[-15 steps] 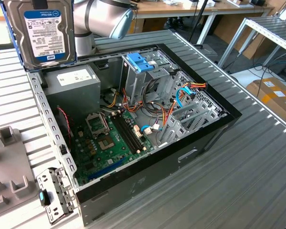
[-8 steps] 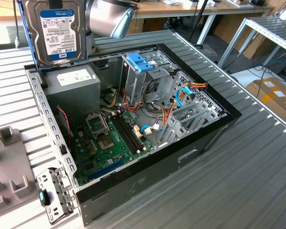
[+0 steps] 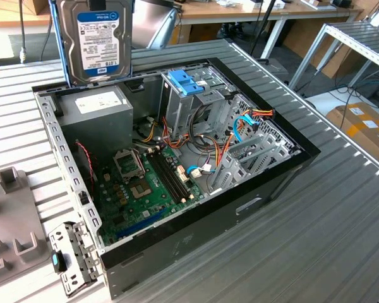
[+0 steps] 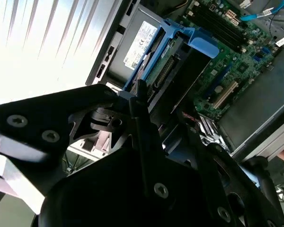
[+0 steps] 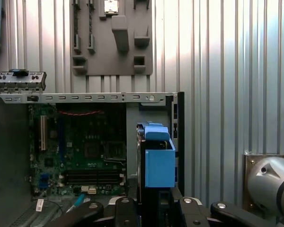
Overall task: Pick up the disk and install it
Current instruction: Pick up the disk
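Observation:
The disk (image 3: 95,41), grey metal with a pale label and a light-blue carrier frame, hangs upright in the air above the far corner of the open computer case (image 3: 240,208), over the power supply (image 3: 98,117). In the first wrist view the disk (image 5: 158,161) shows end-on, with my gripper (image 5: 154,203) shut on it from above. The second wrist view shows the disk (image 4: 180,52) edge-on beyond the black fingers (image 4: 138,101), above the motherboard (image 4: 236,56). The drive cage with its darker blue latch (image 3: 186,81) stands at the back of the case.
Loose coloured cables (image 3: 221,148) lie inside the case. A grey fixture plate (image 3: 6,214) and a metal bracket (image 3: 72,252) lie on the ribbed metal table (image 3: 316,240) at the exterior view's left. Benches and cardboard boxes (image 3: 360,123) stand beyond.

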Controlling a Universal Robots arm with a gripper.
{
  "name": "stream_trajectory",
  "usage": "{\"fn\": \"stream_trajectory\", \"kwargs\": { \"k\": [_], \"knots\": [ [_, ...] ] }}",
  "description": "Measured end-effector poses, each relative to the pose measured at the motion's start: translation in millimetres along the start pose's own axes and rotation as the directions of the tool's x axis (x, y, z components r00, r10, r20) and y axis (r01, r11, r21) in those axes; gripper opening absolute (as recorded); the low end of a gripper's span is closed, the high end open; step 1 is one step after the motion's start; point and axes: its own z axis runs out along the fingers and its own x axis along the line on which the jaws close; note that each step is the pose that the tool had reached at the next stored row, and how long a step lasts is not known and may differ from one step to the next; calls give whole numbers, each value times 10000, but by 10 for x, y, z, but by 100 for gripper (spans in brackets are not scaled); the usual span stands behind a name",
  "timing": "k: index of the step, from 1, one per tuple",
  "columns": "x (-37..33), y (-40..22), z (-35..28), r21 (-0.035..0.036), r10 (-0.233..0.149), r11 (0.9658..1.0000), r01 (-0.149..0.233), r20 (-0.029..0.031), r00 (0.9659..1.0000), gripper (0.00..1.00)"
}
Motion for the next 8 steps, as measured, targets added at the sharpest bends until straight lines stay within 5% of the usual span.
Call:
{"fn": "stream_trajectory", "kwargs": {
  "k": [8],
  "knots": [
    [-5, -313, 2, 0, -1, 10000, 1, 0, 10000, 35]
  ]
}}
